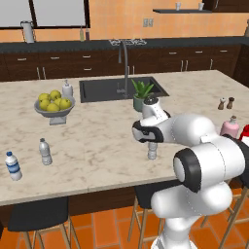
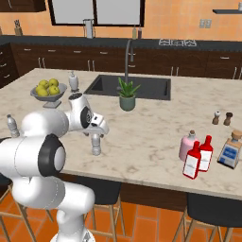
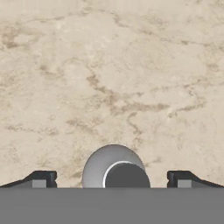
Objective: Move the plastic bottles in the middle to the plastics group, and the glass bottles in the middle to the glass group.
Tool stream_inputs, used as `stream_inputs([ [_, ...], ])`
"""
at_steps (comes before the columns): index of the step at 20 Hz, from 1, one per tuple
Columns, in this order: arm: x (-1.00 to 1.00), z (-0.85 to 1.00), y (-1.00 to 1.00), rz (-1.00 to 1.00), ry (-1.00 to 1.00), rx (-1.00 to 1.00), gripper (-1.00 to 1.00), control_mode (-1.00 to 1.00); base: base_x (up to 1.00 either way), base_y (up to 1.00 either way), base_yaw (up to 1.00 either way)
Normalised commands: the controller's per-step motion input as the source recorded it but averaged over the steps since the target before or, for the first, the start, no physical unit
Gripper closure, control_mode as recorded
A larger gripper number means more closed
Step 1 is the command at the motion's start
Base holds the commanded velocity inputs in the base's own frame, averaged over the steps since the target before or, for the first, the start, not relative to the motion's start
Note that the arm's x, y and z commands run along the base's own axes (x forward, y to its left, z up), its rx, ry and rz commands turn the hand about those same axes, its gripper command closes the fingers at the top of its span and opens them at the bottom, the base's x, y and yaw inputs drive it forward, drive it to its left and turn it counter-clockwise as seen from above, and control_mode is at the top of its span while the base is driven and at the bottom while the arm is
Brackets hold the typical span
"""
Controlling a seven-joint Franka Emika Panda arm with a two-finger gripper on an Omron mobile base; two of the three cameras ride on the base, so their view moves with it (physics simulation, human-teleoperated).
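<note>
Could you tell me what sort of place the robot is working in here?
It looks like a home kitchen, rendered rather than real. A marble-topped island holds a sink with a tall faucet, dark cabinets line the back wall, and a bowl of yellow-green fruit sits on the island.

Three clear water bottles: one at centre (image 1: 152, 151), two at the left, one plain (image 1: 45, 151) and one blue-labelled (image 1: 13, 166). Two red bottles (image 2: 192, 161) (image 2: 205, 152), lower right. One pink bottle (image 2: 187, 146). One square blue-labelled bottle (image 2: 230, 150). Two shakers (image 2: 216, 117) (image 2: 228, 118). One fruit bowl (image 1: 54, 108). One plant (image 1: 141, 94). One soap dispenser (image 1: 67, 89).
</note>
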Motion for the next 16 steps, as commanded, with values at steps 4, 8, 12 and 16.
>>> stream_inputs([
  [4, 0.0, -0.13, -0.17, 0.11, -0.08, -0.01, 1.0, -1.0, 0.0, 0.0, 0.0],
  [8, -0.07, 0.1, -0.03, 0.17, -0.03, 0.08, 1.0, -1.0, 0.0, 0.0, 0.0],
  [12, -0.23, 0.47, 0.46, 0.31, 0.04, 0.31, 1.0, -1.0, 0.0, 0.0, 0.0],
  [16, -0.17, 0.38, 0.78, 0.33, 0.11, 0.11, 1.0, -1.0, 0.0, 0.0, 0.0],
])
